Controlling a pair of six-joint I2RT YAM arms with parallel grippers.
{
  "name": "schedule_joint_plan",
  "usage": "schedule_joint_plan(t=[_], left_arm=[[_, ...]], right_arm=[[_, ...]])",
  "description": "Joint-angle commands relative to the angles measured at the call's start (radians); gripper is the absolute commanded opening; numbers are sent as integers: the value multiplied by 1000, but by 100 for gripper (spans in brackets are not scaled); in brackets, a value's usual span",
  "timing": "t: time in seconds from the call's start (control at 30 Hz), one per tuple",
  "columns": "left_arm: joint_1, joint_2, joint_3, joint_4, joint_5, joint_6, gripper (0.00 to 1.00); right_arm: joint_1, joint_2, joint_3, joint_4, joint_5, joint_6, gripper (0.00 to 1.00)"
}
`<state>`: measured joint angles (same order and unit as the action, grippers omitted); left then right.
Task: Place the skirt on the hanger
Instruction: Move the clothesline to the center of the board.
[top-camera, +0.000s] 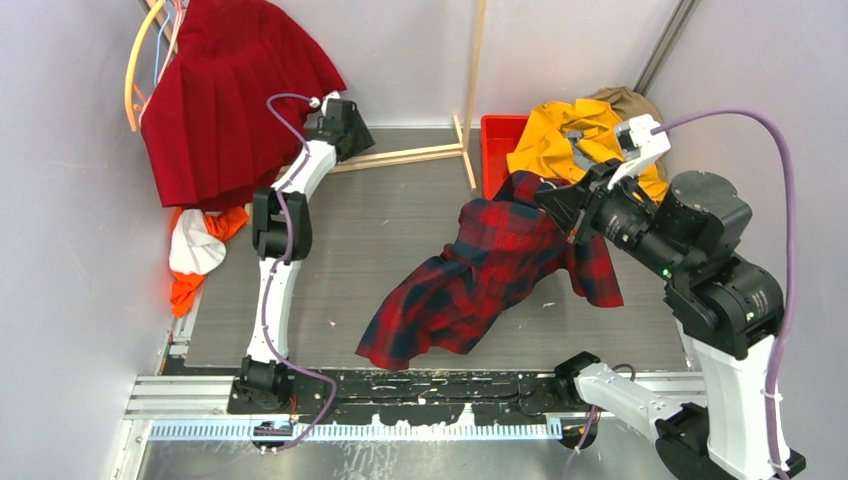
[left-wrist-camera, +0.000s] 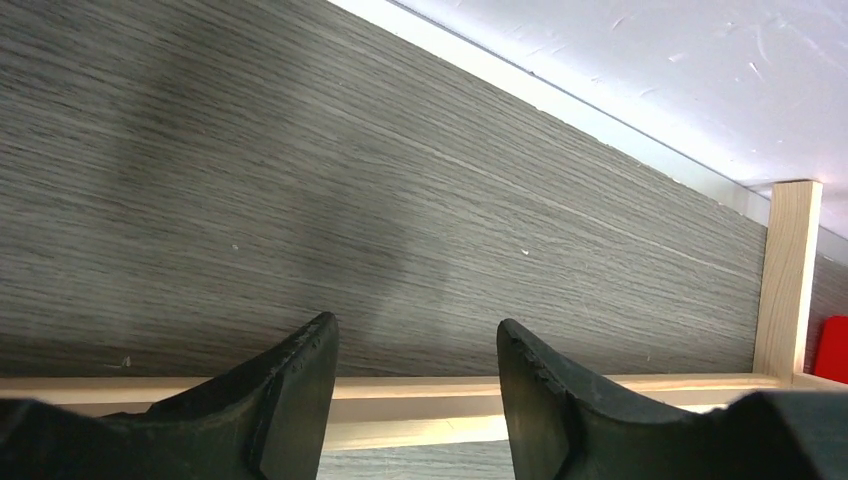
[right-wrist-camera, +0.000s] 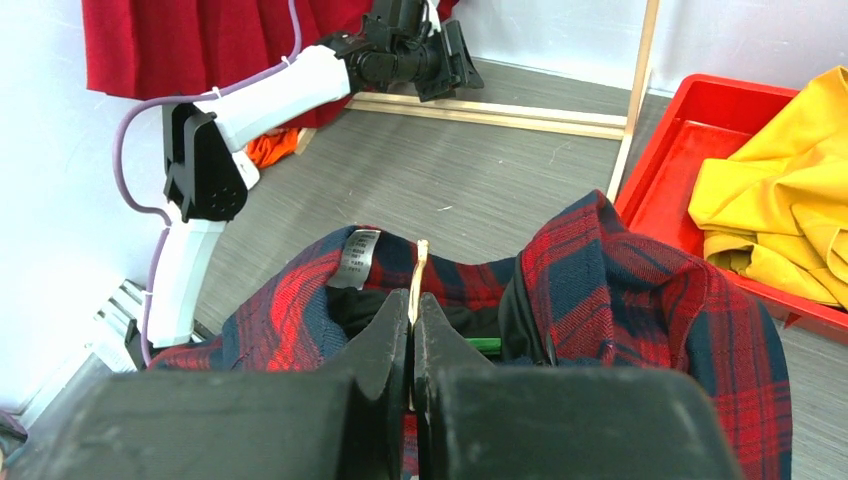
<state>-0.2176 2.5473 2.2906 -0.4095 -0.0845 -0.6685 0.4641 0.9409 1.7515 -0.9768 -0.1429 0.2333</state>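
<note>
Pleats are seen running down the skirt (top-camera: 225, 95), a bright red fabric that flares wide at the hem and is hung against the far left wall, above the table's back corner. Near its hem the left gripper (left-wrist-camera: 415, 345) is held with its black, wedge-shaped fingers (left-wrist-camera: 290, 400) apart and nothing between them. It is poised over the grey wood-grain table (left-wrist-camera: 300, 180) and a pale, square-edged wooden rail (left-wrist-camera: 420, 395).

The right gripper (right-wrist-camera: 412, 300) is pressed shut on a thin cream strip that rises from the collar of the plaid shirt (right-wrist-camera: 620, 290). Though little of it shows, this strip is taken to be the hook of the hanger (right-wrist-camera: 420, 262). The shirt, a soft red-and-navy weave, is draped from that grip down onto the middle of the table.

At the far right a red plastic tray (right-wrist-camera: 690, 170) with low walls is filled by a crumpled yellow garment (right-wrist-camera: 790, 190), and a tan cloth (top-camera: 620, 100) is heaped behind it. A white and orange cloth (top-camera: 200, 250) is bunched at the table's left edge, below the skirt.
</note>
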Motion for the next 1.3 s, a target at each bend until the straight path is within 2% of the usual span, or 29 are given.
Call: schedule_joint_plan(t=[0.0, 0.33, 0.57, 0.73, 1.27], left_arm=[[-1, 17, -1, -83, 58, 6, 59], [-13, -9, -102, -87, 73, 56, 55], [-15, -133, -366, 27, 68, 66, 55], [-17, -191, -479, 68, 70, 64, 54], [-56, -393, -890, 228, 67, 7, 54]], right_arm=[[4, -29, 30, 114, 11, -13, 1], [5, -37, 58, 84, 27, -30, 1], [5, -34, 98, 67, 27, -35, 1], [5, -33, 100, 74, 15, -23, 1], [4, 62, 65, 271, -204, 116, 1]])
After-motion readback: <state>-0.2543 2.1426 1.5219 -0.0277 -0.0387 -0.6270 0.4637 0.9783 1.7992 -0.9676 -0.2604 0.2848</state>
